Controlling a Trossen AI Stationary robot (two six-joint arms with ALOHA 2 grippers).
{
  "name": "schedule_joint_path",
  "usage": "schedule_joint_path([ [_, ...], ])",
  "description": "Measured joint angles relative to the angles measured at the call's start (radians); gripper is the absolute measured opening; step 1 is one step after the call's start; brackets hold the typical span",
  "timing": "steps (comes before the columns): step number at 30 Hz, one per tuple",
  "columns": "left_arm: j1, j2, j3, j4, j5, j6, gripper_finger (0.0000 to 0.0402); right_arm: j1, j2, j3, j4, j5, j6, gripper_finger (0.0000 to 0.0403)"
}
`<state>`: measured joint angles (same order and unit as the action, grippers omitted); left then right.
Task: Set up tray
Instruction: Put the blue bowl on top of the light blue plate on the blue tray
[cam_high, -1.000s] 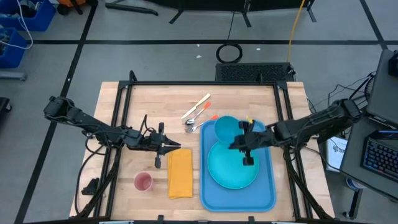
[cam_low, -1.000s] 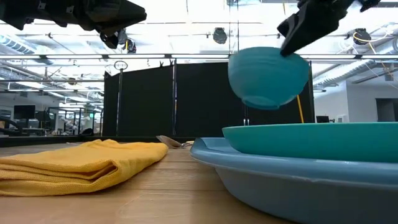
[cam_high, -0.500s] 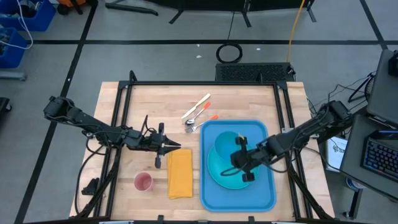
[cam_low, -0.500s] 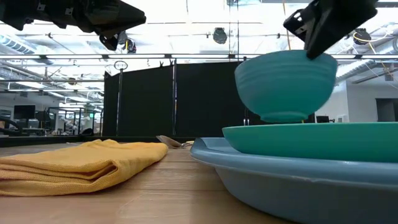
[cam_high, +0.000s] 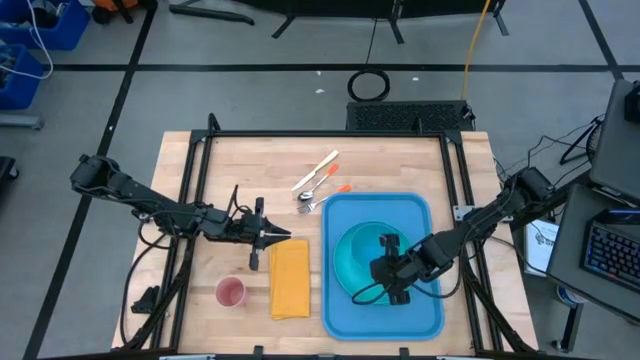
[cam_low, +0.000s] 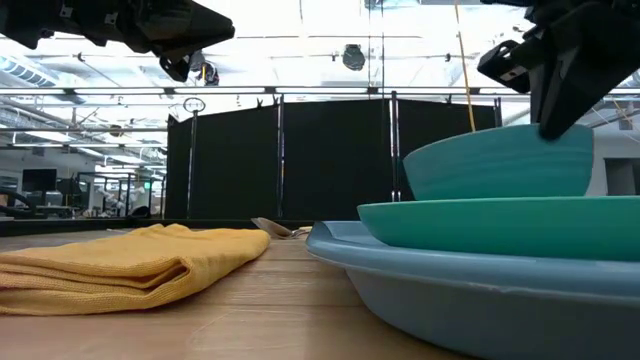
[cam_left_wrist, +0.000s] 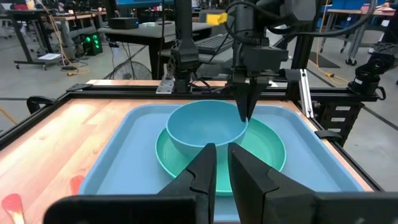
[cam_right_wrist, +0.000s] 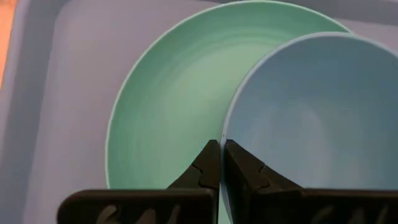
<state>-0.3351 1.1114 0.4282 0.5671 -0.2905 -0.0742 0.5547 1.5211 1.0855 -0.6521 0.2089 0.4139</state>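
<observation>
The large flat blue plastic tray (cam_high: 383, 262) with rounded corners and a low raised rim lies on the right half of the pale wooden table (cam_high: 250, 180), its long sides running from the far edge toward the near one. On it sits a round turquoise plate (cam_high: 352, 268), and on the plate stands a round light-blue bowl (cam_left_wrist: 205, 127), upright with its opening facing up. In the low view the bowl (cam_low: 498, 165) shows above the plate's rim (cam_low: 500, 225), which in turn sits above the tray's lip (cam_low: 440, 275).

The right gripper (cam_high: 388, 272) reaches in from the table's right side and is down over the bowl; its two dark fingers are pinched together on the bowl's rim, one inside and one outside, as the right wrist view (cam_right_wrist: 220, 163) shows. From the left wrist view the same gripper (cam_left_wrist: 247, 106) points straight down onto the bowl's far edge.

Just beside the tray's left edge lies a folded yellow-orange cloth napkin (cam_high: 289, 277), and left of that, near the front edge, stands a small pink translucent cup (cam_high: 231, 292). Beyond the tray's far left corner lie a few utensils (cam_high: 318, 180), a pale one, a metal spoon and one with an orange handle.

The left gripper (cam_high: 284, 236) hangs above the table near the napkin's far end, its fingers almost together and empty.

No writing, brand or label can be read on any of these things.
</observation>
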Motion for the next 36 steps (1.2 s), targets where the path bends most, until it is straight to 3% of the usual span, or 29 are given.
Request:
schedule_joint_path([
  [36, 0.0, 0.0, 0.0, -0.017, 0.0, -0.007, 0.0047, 0.02, 0.012, -0.023, 0.058, -0.11, 0.098, 0.0013],
])
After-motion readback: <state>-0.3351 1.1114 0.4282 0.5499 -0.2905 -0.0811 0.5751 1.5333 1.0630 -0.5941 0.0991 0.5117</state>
